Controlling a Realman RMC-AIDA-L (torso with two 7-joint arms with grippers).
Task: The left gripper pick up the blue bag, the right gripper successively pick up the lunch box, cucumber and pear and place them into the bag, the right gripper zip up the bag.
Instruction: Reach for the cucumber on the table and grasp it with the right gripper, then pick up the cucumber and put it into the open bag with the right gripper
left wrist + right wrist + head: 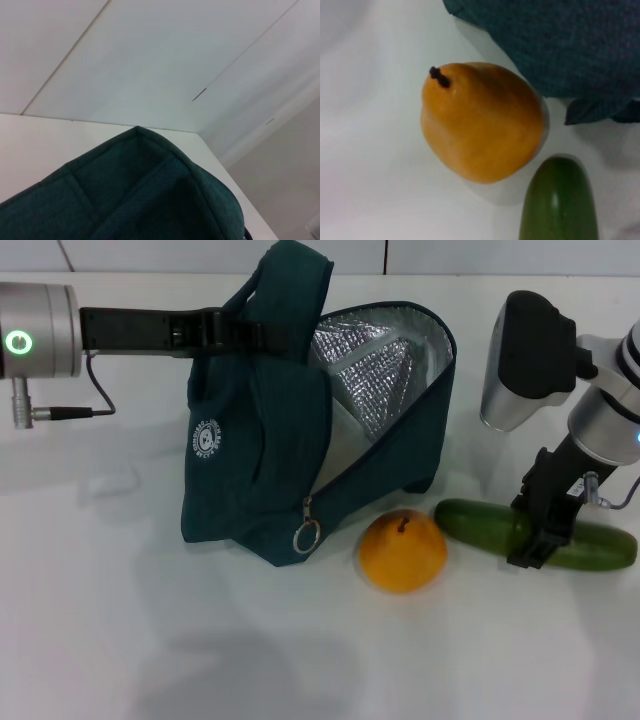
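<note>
Cucumber lies flat on the white table, and the right gripper stands on its middle part: the black fingers come down on both sides of the green body to grasp it. The round end of the cucumber points away from these fingers toward the pear, and the other end sticks out on the far side of the fingers. In the right wrist view the same round cucumber end is near the pear but a thin gap stays between them.

The pear rests on the table with its short brown stem up, just beside the lower edge of the blue bag.

The left gripper reaches to the top of the bag, and its fingers are clenched on a handle loop, so the bag stands upright with the mouth open. The silver quilted lining shows inside. The metal ring zipper pull hangs low on the front, well apart from the left fingers. The lunch box does not show in any view.
</note>
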